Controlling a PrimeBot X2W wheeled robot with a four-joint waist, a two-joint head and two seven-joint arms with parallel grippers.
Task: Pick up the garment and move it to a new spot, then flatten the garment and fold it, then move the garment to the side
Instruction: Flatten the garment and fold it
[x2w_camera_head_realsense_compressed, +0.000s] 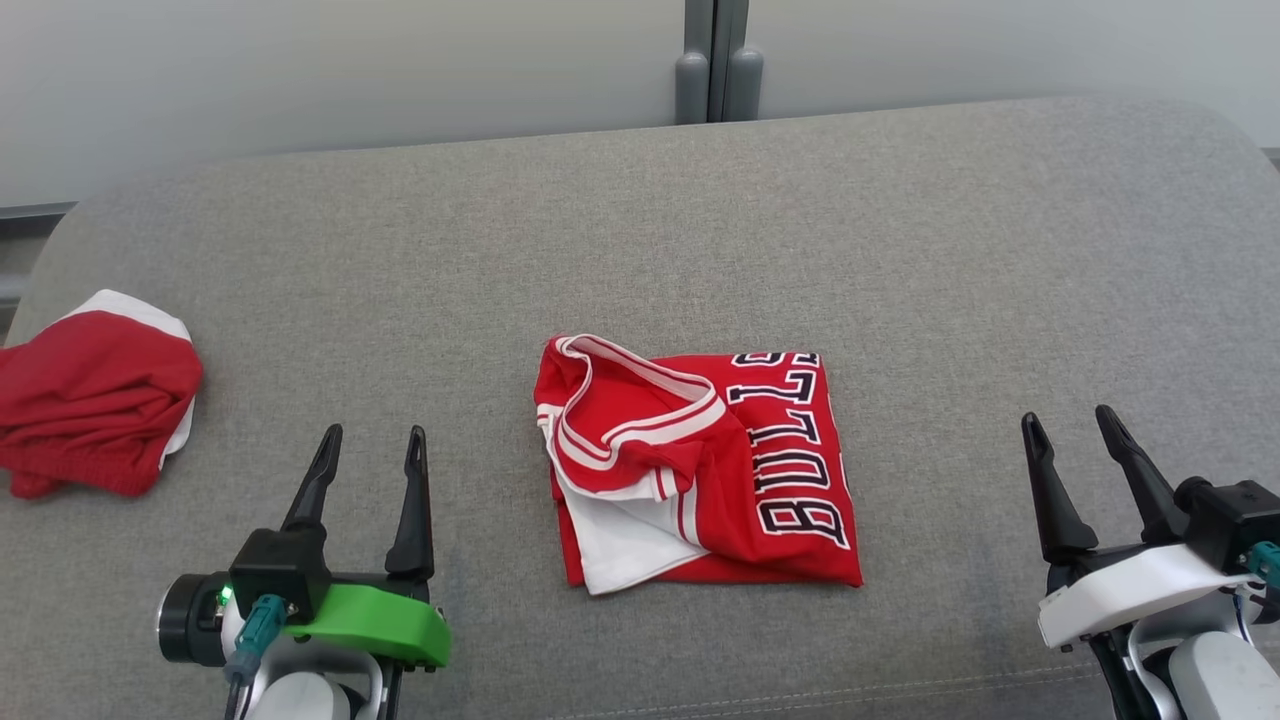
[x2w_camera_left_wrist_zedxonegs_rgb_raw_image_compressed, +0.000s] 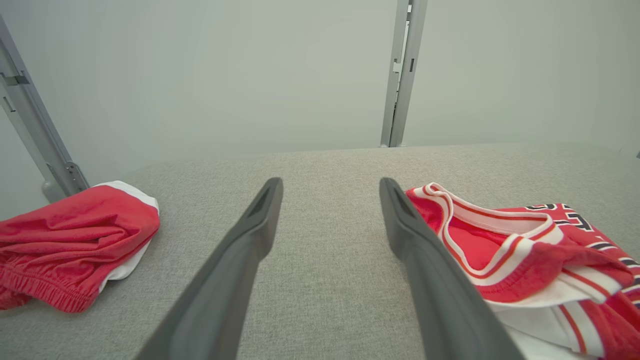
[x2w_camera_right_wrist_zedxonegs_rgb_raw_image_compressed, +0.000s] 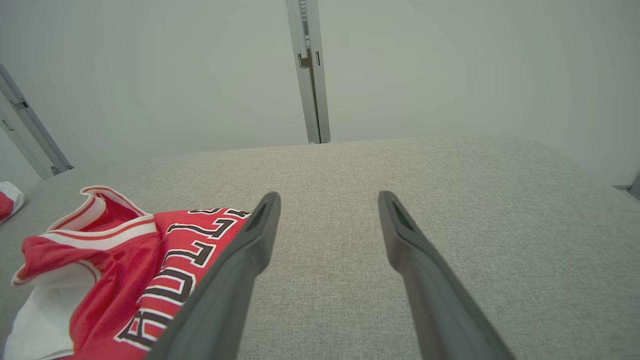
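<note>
A red jersey (x2w_camera_head_realsense_compressed: 700, 465) with white trim and black lettering lies folded into a rough square at the middle of the grey surface. It shows at the right of the left wrist view (x2w_camera_left_wrist_zedxonegs_rgb_raw_image_compressed: 530, 260) and at the lower left of the right wrist view (x2w_camera_right_wrist_zedxonegs_rgb_raw_image_compressed: 125, 270). My left gripper (x2w_camera_head_realsense_compressed: 372, 440) stands open at the lower left, well left of the jersey, with nothing between its fingers (x2w_camera_left_wrist_zedxonegs_rgb_raw_image_compressed: 250, 240). Far right of the garment, my right gripper (x2w_camera_head_realsense_compressed: 1070, 425) is open and empty too, its fingers (x2w_camera_right_wrist_zedxonegs_rgb_raw_image_compressed: 420, 255) over bare fabric.
A second red and white garment (x2w_camera_head_realsense_compressed: 95, 400) lies bunched at the surface's left edge, also in the left wrist view (x2w_camera_left_wrist_zedxonegs_rgb_raw_image_compressed: 70, 245). The grey padded surface (x2w_camera_head_realsense_compressed: 900, 250) ends at a pale wall with a grey post (x2w_camera_head_realsense_compressed: 715, 60) behind.
</note>
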